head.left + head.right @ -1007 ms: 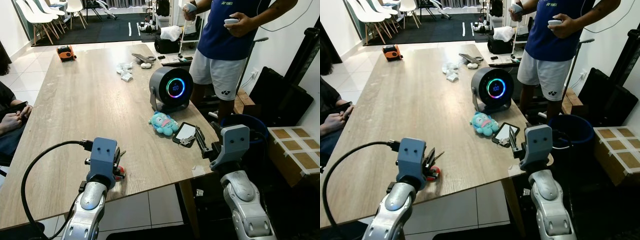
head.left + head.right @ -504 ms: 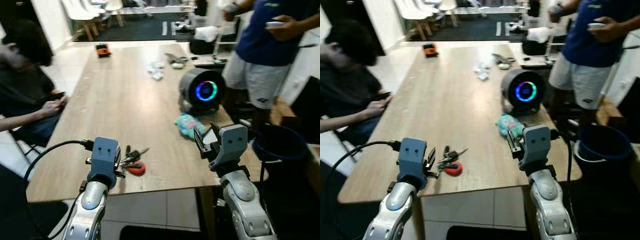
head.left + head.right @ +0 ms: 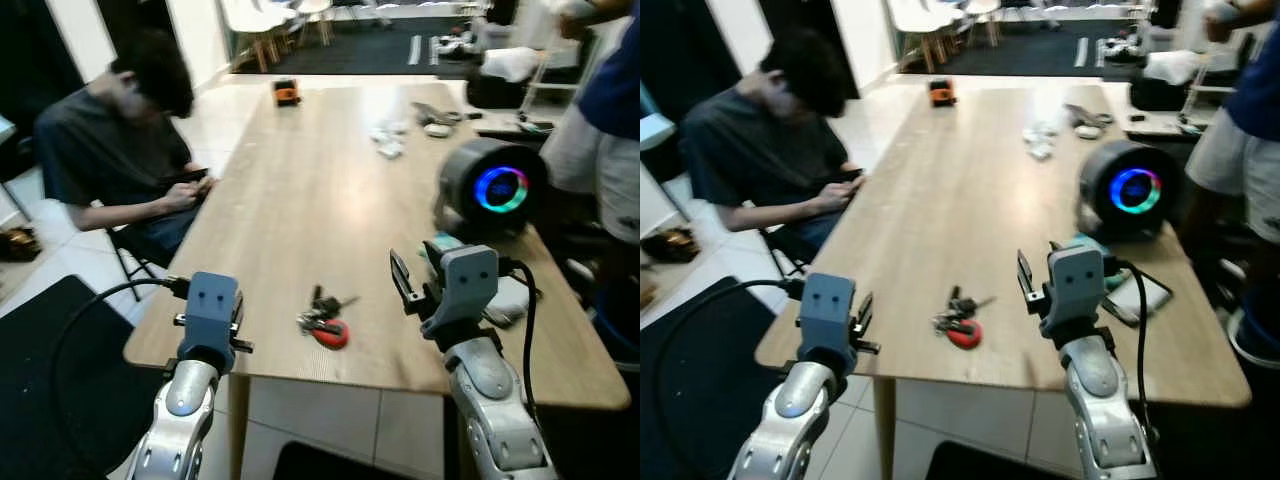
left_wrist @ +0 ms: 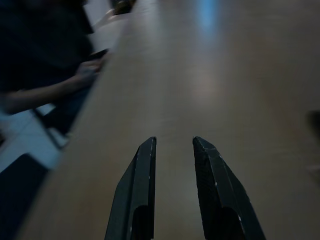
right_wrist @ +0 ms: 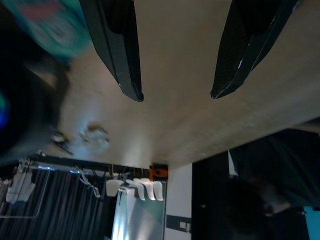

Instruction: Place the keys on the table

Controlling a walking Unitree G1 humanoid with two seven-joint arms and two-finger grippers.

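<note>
Left claw (image 4: 172, 145) had already let go a second ago: the bunch of dark keys with a red fob (image 3: 324, 323) now lies free on the long pale wooden worktop (image 3: 300, 200), near its front edge, between both claws. Left claw: fingers apart, empty. Right claw (image 5: 175, 95): fingers apart, empty. Beyond: round black speaker with glowing ring (image 3: 492, 186), small teal plush toy (image 3: 1087, 247), seated person in a dark shirt (image 3: 120, 150) at the left side.
</note>
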